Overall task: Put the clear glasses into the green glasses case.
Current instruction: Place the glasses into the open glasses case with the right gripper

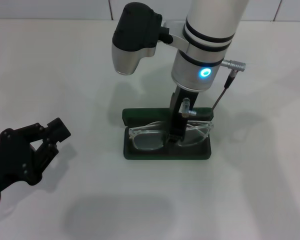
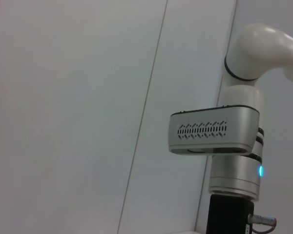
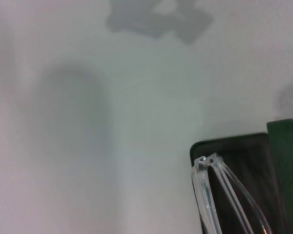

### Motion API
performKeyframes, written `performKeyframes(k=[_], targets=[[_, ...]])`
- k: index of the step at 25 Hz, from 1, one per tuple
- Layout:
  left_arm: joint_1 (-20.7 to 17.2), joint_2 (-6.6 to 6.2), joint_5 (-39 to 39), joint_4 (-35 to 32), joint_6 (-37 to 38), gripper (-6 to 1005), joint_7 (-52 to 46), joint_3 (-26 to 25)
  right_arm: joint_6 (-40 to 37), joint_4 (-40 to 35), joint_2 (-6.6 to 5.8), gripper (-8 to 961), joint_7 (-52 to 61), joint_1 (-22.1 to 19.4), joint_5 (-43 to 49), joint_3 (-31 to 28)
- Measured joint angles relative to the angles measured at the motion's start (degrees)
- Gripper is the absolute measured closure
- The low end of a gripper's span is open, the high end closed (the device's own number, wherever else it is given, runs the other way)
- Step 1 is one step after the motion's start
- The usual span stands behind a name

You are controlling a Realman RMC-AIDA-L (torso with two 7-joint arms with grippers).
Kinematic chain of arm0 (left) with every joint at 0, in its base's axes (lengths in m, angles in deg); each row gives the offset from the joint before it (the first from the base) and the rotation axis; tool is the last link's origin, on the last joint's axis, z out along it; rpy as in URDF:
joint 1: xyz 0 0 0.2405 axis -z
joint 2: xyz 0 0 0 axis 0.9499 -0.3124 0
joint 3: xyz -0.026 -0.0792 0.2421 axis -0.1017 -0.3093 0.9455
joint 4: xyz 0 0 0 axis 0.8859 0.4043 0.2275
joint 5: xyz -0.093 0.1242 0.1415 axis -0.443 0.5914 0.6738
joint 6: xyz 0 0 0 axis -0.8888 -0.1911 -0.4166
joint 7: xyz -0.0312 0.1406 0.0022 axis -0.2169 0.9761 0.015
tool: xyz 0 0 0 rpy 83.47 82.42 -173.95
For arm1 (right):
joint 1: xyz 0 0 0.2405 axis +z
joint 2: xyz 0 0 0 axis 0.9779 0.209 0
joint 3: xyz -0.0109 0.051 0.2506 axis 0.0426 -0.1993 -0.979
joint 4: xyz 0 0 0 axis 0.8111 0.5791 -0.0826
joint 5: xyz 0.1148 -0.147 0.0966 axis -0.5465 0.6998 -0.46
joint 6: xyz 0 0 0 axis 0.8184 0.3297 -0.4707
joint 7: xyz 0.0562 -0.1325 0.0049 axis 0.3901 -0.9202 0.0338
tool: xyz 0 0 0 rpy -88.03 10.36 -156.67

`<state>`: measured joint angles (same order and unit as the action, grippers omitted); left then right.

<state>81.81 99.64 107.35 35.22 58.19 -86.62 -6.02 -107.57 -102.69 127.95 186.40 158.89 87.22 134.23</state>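
Counter: a plain white counter (image 1: 260, 190) carries everything; pale wall tiles run along its far edge.
Right arm: the white and silver right arm comes down from above over the middle of the counter, a blue ring light glowing on its wrist, a black-topped silver camera housing sticking out to its left side.
Left arm: the black left claw (image 1: 52, 135) is held up above the near left of the counter, well apart from the case, its fingers spread apart with nothing between them.
Case: the dark green rectangular hard glasses case with rounded corners (image 1: 140, 152) lies open in the middle of the counter, its lid (image 1: 140, 115) standing along the far side and its dark-lined tray toward the robot.
Right claw: the slim black right claw (image 1: 177, 138) points straight down into the open tray, its tips at the bridge of the glasses; whether the fingers are clamped on the frame or slightly parted I cannot tell from the head view, and the right wrist view does not show them.
Glasses: the fully transparent clear plastic glasses (image 1: 146, 137) sit lengthwise in the case tray, lenses facing the robot, one lens to each side of the right claw; in the right wrist view the folded clear temple arms lie over the dark lining by a rounded corner of the case.
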Motion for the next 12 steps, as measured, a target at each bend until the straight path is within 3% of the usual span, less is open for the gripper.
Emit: performKeyframes(k=[12], targets=[[0.5, 0.38, 0.7, 0.7, -0.7, 861, 0.8, 0.0, 0.9, 1.1, 0.0, 829, -0.1, -0.1, -0.8, 0.2]])
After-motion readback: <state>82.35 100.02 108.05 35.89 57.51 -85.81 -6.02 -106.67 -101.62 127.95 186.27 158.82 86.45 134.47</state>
